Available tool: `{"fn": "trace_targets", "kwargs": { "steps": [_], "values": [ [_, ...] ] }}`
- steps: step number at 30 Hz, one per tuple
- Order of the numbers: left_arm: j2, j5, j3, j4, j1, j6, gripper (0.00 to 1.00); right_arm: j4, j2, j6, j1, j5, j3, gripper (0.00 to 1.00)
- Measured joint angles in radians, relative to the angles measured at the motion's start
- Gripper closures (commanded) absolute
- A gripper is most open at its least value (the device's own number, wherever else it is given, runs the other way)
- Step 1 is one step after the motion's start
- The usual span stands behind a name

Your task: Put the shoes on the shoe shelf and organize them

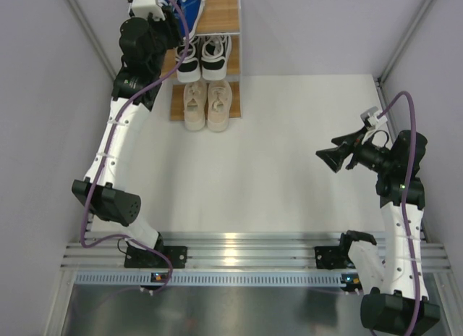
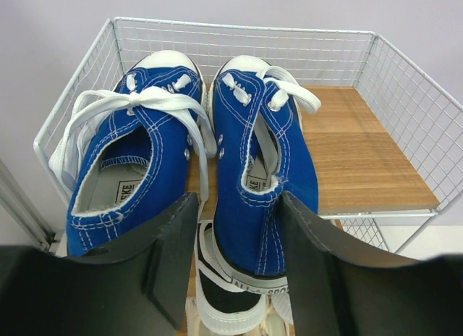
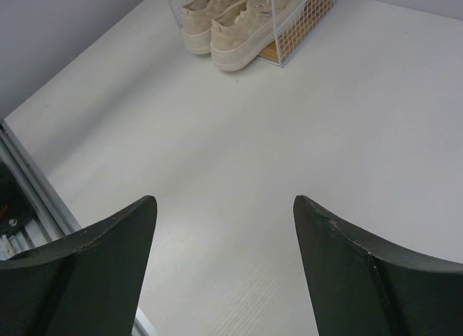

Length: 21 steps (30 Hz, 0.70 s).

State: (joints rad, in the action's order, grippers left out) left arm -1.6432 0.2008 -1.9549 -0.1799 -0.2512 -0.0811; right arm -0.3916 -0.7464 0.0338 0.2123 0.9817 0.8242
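Now | left hand [image 2: 237, 200] part-open astride blue shoe [image 2: 264, 148] heel on shelf [image 2: 362, 148] | right hand [image 3: 224, 203] wide, empty

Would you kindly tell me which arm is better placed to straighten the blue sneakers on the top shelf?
Left. The left fingers flank the heel of a blue sneaker atop the shelf; the right fingers hang open over the table, far away.

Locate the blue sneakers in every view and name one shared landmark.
Top external: blue sneakers at the top edge, on the shoe shelf's farthest board.
Left wrist: centre, side by side, toes away.
Right wrist: not in it.
Shared landmark: the shelf's white wire frame.
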Motion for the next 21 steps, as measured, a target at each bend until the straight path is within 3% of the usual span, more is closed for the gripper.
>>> {"fn": "trace_targets", "kwargs": {
  "steps": [5,10,17,21],
  "values": [
    [0.0,-0.029,-0.013,-0.005,0.008,-0.036,0.27,0.0,0.0,0.0,0.0,0.0,0.0,0.23],
    [0.0,-0.077,-0.075,-0.042,0.01,-0.117,0.18,-0.024,0.0,0.023,0.0,-0.001,0.0,0.23],
    [0.043,-0.129,-0.14,-0.085,0.037,-0.247,0.16,-0.095,0.0,0.08,0.0,-0.017,0.016,0.22],
    [0.101,-0.153,-0.135,-0.125,0.09,-0.306,0.21,-0.122,0.0,0.108,0.0,-0.022,0.04,0.22]
  ]
}}
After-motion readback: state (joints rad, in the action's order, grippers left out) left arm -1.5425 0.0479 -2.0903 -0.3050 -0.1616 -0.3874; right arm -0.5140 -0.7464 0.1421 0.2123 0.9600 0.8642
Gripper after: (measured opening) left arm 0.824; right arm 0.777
